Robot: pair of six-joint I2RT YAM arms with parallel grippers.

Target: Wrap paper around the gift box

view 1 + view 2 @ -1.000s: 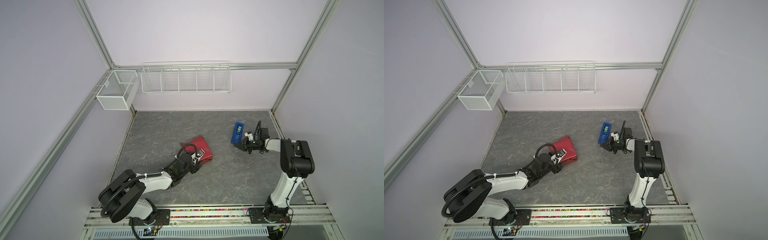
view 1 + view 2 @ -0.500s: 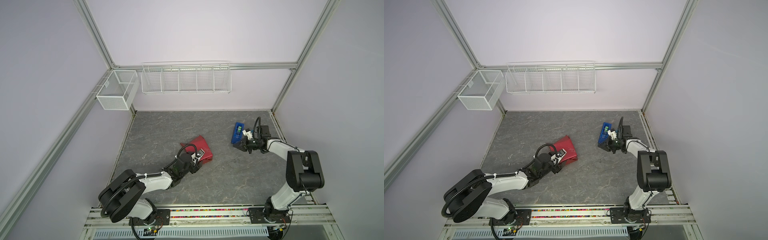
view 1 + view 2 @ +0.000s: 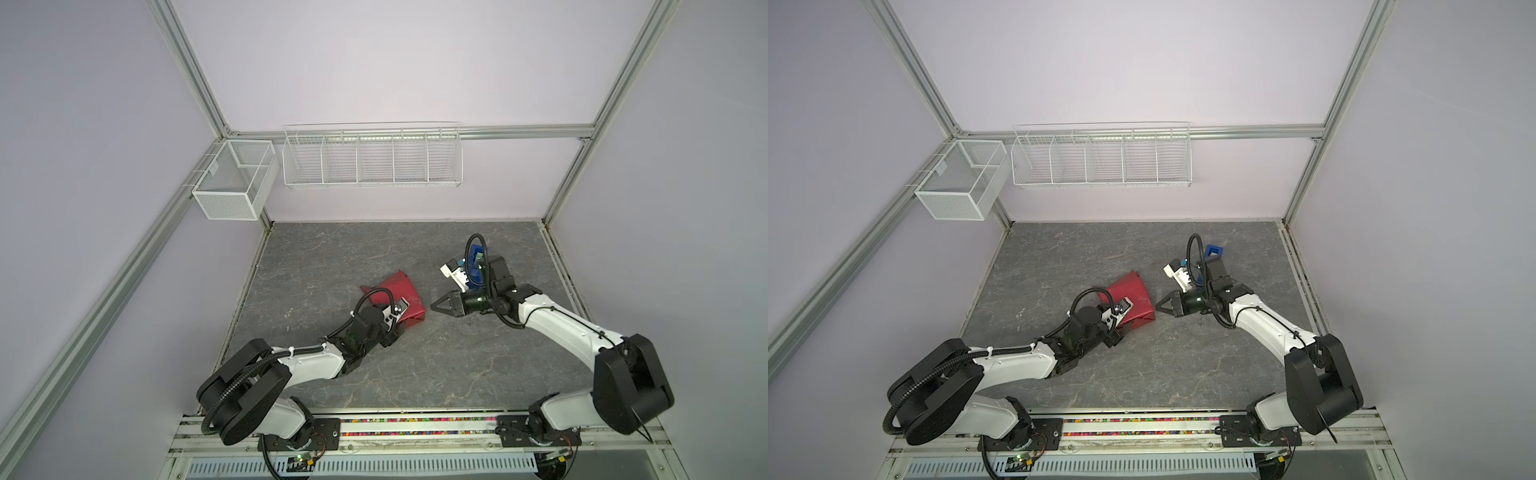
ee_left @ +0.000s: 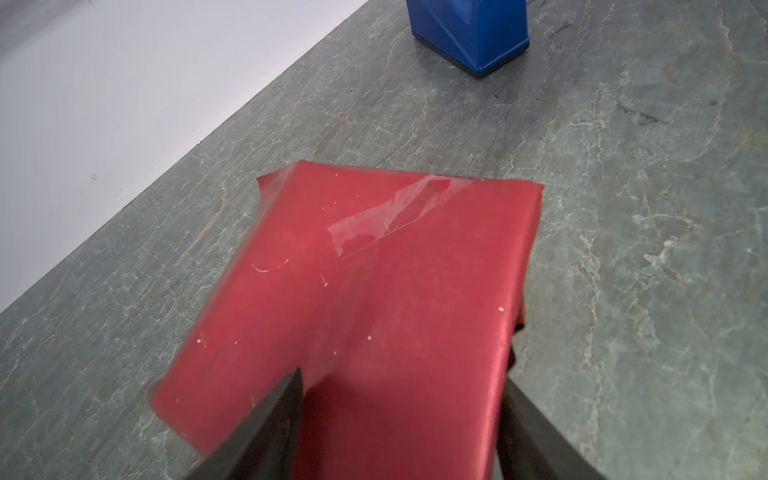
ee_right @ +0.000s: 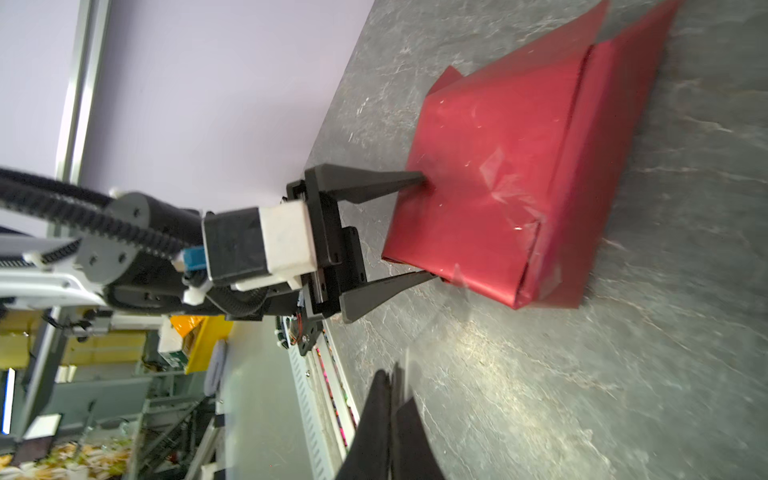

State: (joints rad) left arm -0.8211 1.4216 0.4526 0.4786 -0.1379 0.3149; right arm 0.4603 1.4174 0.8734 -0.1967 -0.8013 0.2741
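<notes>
The gift box is hidden inside the red paper (image 3: pixel 401 291) (image 3: pixel 1133 291), a wrapped parcel on the grey table left of centre. Clear tape (image 4: pixel 386 216) (image 5: pixel 498 183) sticks to its top. My left gripper (image 5: pixel 426 227) (image 4: pixel 403 372) is shut on the parcel's near end, one finger denting the top paper and the other against the low side edge. The right gripper (image 3: pixel 432 308) (image 3: pixel 1156 306) (image 5: pixel 390 374) is shut, tip just right of the parcel's near corner. A faint clear strip, seemingly tape, pokes out past its tips.
A blue tape dispenser (image 3: pixel 473 253) (image 3: pixel 1214 250) (image 4: pixel 469 33) stands behind the right wrist. A wire shelf basket (image 3: pixel 372 160) hangs on the back wall and a mesh box (image 3: pixel 232 183) on the left wall. The mounting rail (image 3: pixel 415 426) runs along the table's front edge.
The right arm left the tape dispenser and swung left and forward, its shut gripper now beside the parcel. The left arm and the parcel have not moved.
</notes>
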